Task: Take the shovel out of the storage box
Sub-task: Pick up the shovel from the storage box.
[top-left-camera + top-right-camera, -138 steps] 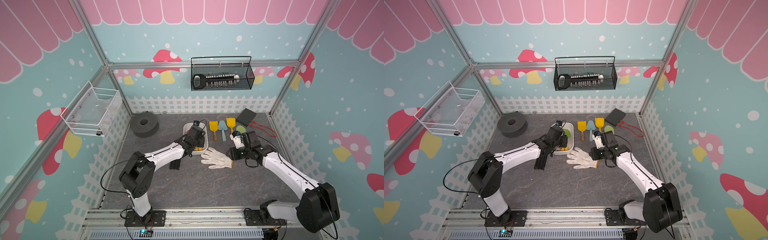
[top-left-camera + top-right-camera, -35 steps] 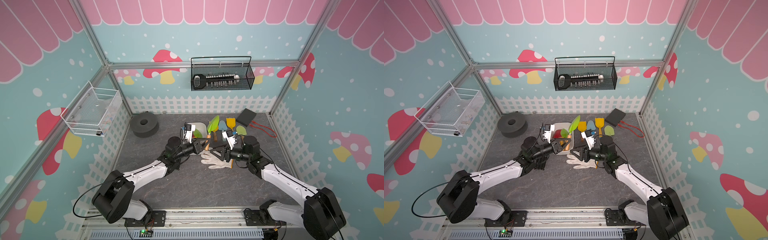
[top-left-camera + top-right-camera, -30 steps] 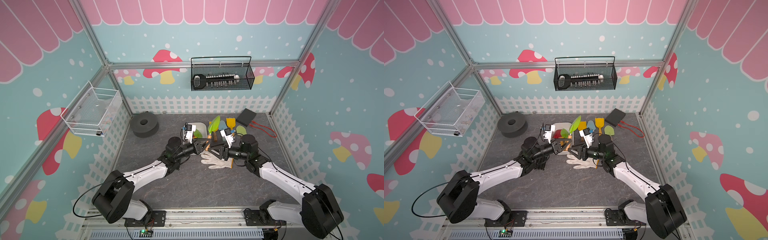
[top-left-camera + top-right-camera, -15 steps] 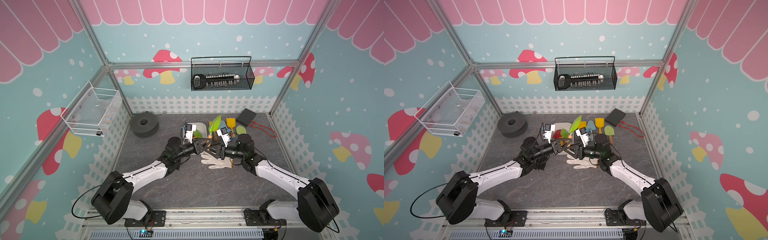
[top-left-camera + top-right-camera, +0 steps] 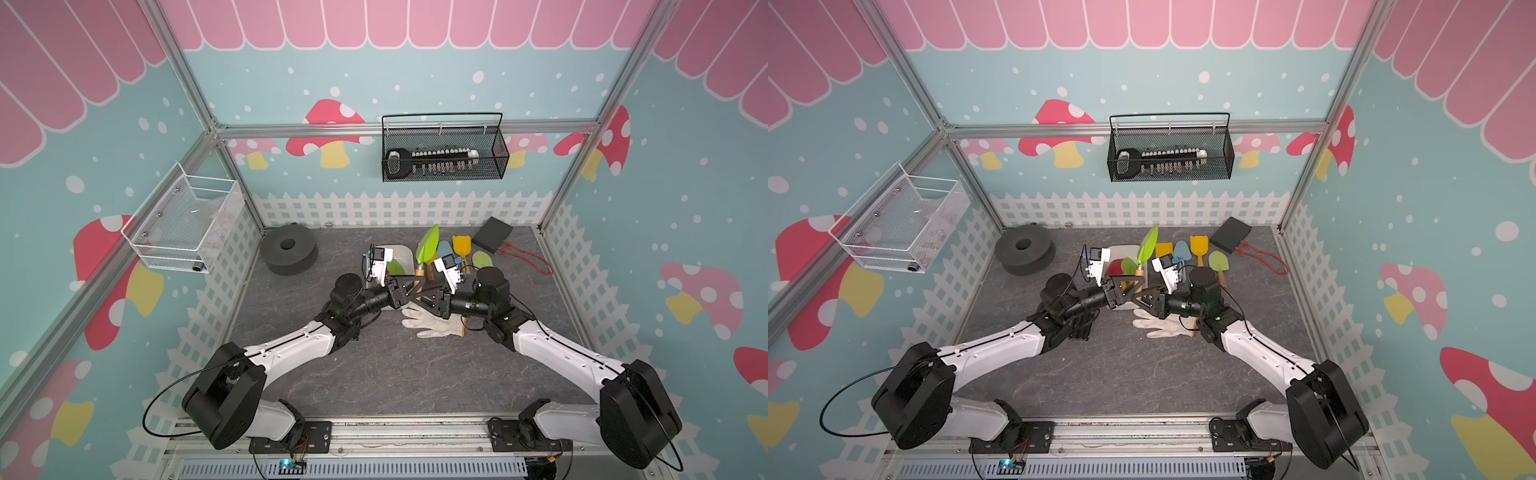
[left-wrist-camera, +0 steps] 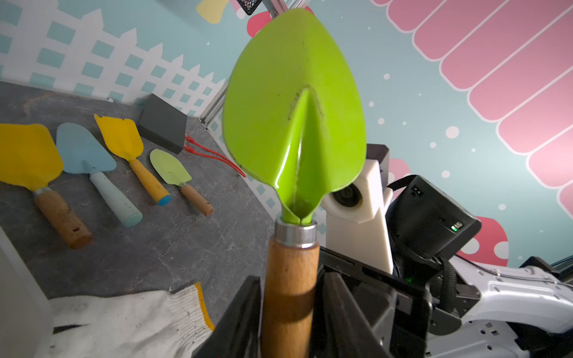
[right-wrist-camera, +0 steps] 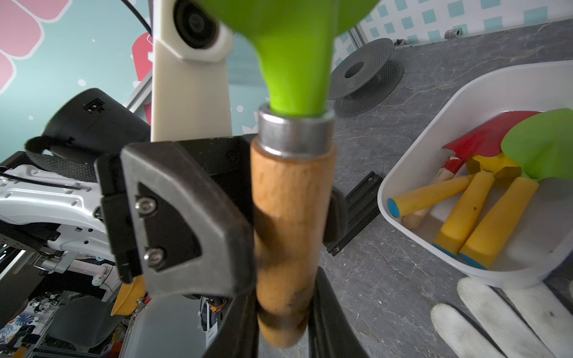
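A shovel [image 5: 428, 245] [image 5: 1148, 245] with a bright green blade [image 6: 294, 108] and a wooden handle [image 7: 294, 201] stands upright in the air, just right of the white storage box [image 5: 402, 252] [image 5: 1121, 251] [image 7: 403, 173]. My left gripper [image 5: 409, 288] [image 5: 1128, 291] [image 6: 291, 279] reaches in from the left; its jaws stand slightly apart on either side of the handle's middle, open. My right gripper [image 5: 420, 293] [image 5: 1138, 297] [image 7: 282, 297] comes from the right and is shut on the handle's lower end.
Red, green and yellow shovels [image 7: 483, 173] lie in the box. Several more shovels [image 6: 102, 173] lie in a row behind the grippers. A white glove [image 5: 432, 324] is below them. A black box [image 5: 492, 239] with a red cable sits back right, a grey spool [image 5: 289, 253] back left.
My right gripper slid left up to the left gripper and shut on the handle's end. The left jaws widened off the handle. The shovel came up out of the box and now stands upright.
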